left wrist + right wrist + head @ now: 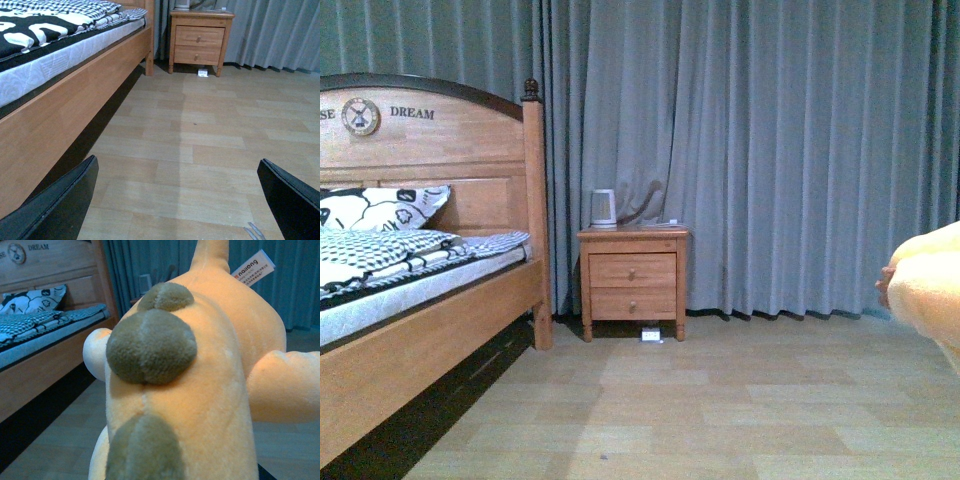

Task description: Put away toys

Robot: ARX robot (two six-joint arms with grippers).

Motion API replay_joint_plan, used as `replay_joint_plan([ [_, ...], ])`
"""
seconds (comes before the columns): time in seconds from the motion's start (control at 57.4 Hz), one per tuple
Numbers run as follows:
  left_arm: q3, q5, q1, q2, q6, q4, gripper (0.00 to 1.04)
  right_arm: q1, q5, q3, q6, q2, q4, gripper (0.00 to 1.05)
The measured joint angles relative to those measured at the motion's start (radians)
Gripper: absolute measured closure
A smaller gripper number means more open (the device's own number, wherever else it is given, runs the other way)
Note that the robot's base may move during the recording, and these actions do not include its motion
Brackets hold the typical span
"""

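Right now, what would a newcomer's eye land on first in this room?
The big orange-yellow plush toy, with olive-green spots, fills the right wrist view and pokes in at the front view's right edge. Next come the wooden bed on the left and the nightstand against the grey curtain.

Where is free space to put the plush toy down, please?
The wooden floor is bare from the bed frame across to the plush toy, back to the curtain. The nightstand top holds a small white device and flat items; bedding lies on the mattress.
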Motion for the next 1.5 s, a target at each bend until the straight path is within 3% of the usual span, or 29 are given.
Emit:
replay_joint_plan([
  [1.498, 0.0, 0.001, 0.0, 0.0, 0.0, 0.0, 0.06, -0.002, 0.001, 0.0, 0.0, -0.002, 0.0, 0.88],
])
